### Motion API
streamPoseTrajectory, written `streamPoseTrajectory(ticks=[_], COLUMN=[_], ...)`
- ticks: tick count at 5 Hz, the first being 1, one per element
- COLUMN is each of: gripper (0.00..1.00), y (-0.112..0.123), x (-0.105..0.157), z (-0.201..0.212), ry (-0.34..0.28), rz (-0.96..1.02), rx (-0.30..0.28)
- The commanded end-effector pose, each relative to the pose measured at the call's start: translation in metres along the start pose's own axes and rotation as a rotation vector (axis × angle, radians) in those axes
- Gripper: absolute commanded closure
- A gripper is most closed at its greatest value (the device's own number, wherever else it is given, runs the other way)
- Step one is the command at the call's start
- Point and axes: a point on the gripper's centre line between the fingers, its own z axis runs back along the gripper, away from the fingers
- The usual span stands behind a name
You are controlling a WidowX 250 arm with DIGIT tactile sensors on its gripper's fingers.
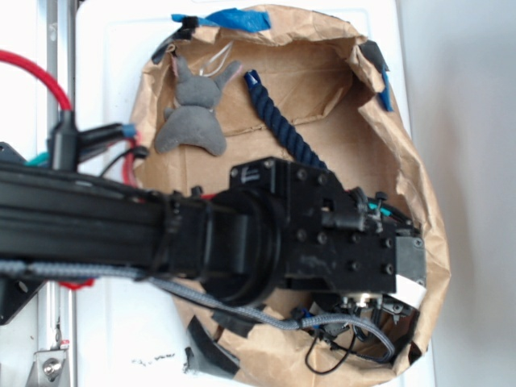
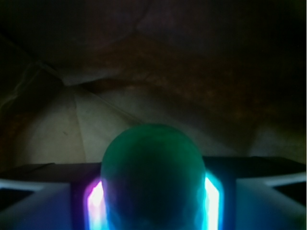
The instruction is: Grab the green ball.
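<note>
In the wrist view the teal-green ball [image 2: 152, 172] sits squarely between my two glowing fingers [image 2: 96, 203], and both pads press against its sides. My gripper [image 2: 153, 196] is shut on the green ball, low inside the dark paper bowl. In the exterior view the black arm reaches from the left, and the gripper [image 1: 372, 310] points down at the bowl's lower right. There the wrist body hides the ball.
A crumpled brown paper bowl [image 1: 419, 169] surrounds the gripper. Inside it lie a grey plush rabbit [image 1: 193, 113] at the upper left and a navy rope [image 1: 286, 125] in the middle. Red and black cables [image 1: 48, 81] hang at the left. Blue tape [image 1: 230, 18] holds the top rim.
</note>
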Motion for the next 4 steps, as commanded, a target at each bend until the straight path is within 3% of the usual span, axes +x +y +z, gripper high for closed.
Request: streamPoseTrajectory(ticks=[1, 2, 3, 4], gripper=[1.0, 1.0, 1.0, 1.0], y=[0.021, 0.027, 0.026, 0.019], x=[-0.026, -0.04, -0.049, -0.053], z=[0.093, 0.122, 0.142, 0.154], ry=[-0.072, -0.012, 0.073, 0.147], rz=[0.201, 0.297, 0.34, 0.384], rx=[-0.007, 0.017, -0.001, 0.028])
